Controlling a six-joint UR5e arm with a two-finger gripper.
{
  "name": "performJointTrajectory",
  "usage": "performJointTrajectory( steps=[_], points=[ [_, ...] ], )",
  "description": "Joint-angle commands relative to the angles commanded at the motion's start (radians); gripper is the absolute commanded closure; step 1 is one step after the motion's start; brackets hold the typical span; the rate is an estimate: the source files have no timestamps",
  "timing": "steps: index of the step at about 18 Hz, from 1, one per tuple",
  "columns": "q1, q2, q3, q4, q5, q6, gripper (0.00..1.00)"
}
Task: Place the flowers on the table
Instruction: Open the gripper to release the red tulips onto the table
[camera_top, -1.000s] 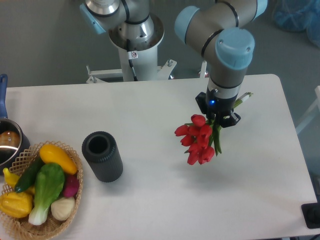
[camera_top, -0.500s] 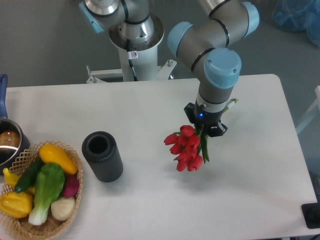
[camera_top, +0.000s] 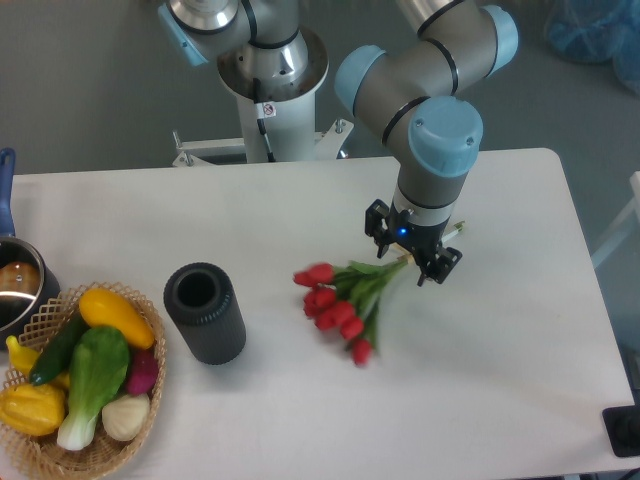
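- One bunch of flowers (camera_top: 340, 305) is falling toward the white worktop (camera_top: 300, 210), and I see it spread out, red heads fanned toward the lower left, green stems running up to the right.
- The stem ends reach in under the gripper (camera_top: 412, 255); the red heads are well clear of it, between the gripper and the black cylinder (camera_top: 205, 312).
- The two black fingers (camera_top: 376, 221) look set apart, one on each side of the stem ends. From my view they seem parted rather than pinched on the stems, though the wrist hides the exact contact.
- I can read no brand or writing anywhere. There is a small white sticker with a red mark on the arm's base column (camera_top: 267, 108), too small to make out, and a blue light glows on the wrist just above the fingers.
- The arm (camera_top: 430, 90) comes from its base at the top, bends at a grey elbow with light-blue caps, and points the wrist straight down over the right half of the worktop.
- At the lower left I see a wicker basket (camera_top: 40, 455) holding vegetables, and a pot (camera_top: 18, 285) at the left edge, both well apart from the flowers.
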Motion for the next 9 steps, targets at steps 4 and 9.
performJointTrajectory(
  steps=[4, 9],
  points=[
    [0.026, 0.015, 0.009, 0.021, -0.009, 0.003, 0.00],
    [0.035, 0.061, 0.003, 0.018, 0.002, 0.005, 0.00]
  ],
)
